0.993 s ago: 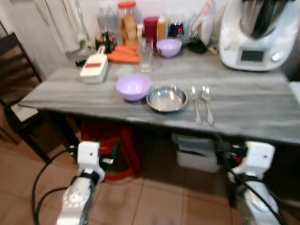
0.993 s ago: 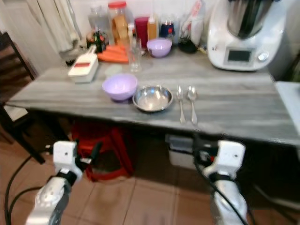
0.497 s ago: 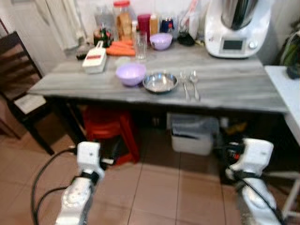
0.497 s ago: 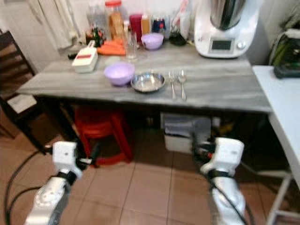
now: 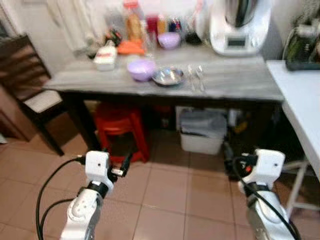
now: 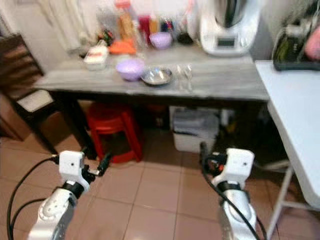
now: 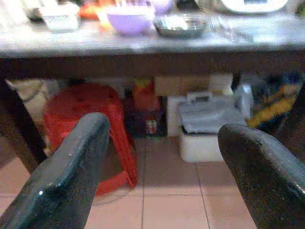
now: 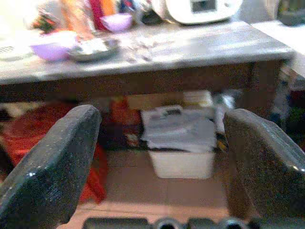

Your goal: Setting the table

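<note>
On the grey table (image 5: 240,85) stand a purple bowl (image 5: 141,68), a steel bowl (image 5: 168,76) beside it, and a fork and a spoon (image 5: 196,76) to the right of that. A second purple bowl (image 5: 169,39) sits at the back among the bottles. Both arms reach forward at about table-top height over the tiled floor, well short of the table. My left gripper (image 7: 162,157) is open with nothing between its fingers (image 7: 66,176). My right gripper (image 8: 159,152) is also open and holds nothing.
A red stool (image 5: 119,125) and a white bin (image 5: 202,131) stand under the table. A dark chair (image 5: 30,90) is at the left, a white table (image 5: 305,100) at the right. A white kitchen machine (image 5: 239,27), jars and carrots (image 5: 131,46) crowd the table's back.
The whole picture has pulled back: the table now looks smaller and farther, more floor shows, and the white table at the right has come into view. Both grippers stay open.
</note>
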`<state>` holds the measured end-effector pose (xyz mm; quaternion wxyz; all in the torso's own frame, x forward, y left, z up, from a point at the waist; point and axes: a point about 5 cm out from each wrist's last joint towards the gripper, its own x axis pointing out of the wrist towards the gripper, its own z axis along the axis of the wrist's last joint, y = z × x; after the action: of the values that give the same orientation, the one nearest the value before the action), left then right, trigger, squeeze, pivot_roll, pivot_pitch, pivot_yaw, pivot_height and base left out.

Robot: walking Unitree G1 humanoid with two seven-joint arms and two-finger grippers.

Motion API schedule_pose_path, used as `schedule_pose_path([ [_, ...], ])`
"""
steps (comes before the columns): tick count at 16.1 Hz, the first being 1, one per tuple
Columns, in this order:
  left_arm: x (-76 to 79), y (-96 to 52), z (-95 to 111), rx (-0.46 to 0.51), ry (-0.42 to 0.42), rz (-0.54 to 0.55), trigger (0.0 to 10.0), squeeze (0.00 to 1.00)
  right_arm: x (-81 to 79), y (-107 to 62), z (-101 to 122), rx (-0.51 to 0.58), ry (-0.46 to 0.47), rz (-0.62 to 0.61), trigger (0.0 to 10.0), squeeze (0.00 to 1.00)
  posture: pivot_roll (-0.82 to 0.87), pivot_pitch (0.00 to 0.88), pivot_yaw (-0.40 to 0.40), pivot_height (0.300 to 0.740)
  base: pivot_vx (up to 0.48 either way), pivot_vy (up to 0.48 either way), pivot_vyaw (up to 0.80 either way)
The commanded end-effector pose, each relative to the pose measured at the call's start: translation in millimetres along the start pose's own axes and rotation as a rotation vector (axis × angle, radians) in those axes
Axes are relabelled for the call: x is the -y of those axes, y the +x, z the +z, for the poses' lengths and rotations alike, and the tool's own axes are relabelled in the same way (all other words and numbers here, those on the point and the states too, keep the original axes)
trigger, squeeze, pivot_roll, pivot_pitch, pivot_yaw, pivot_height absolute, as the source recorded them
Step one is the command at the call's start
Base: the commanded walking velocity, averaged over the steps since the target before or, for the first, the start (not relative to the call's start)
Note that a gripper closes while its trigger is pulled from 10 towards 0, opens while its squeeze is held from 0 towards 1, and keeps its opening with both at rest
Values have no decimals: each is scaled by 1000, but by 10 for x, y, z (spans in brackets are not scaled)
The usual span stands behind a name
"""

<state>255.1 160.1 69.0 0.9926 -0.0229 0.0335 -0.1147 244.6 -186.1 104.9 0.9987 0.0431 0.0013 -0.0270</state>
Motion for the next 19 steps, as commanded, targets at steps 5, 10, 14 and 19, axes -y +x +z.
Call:
schedule_pose_path([
  [5, 87, 45, 74, 22, -6, -56, 10000, 0, 2, 25, 21, 8, 1, -5, 10000, 0, -47, 0, 116, 740, 0, 0, 0],
  [10, 129, 55, 68, 21, -20, -74, 10000, 0, -8, 45, 26, 8, -1, -4, 10000, 0, -49, 0, 115, 740, 0, -324, 0],
  [14, 133, 52, 60, 17, -25, -78, 10000, 0, -25, 47, 23, 6, 2, 1, 10000, 0, -50, 0, 117, 740, 0, -480, 0],
  [19, 129, 55, 53, 12, -28, -82, 10000, 0, -32, 67, 33, 10, 1, 2, 10000, 0, -49, 0, 116, 740, 0, -480, 0],
])
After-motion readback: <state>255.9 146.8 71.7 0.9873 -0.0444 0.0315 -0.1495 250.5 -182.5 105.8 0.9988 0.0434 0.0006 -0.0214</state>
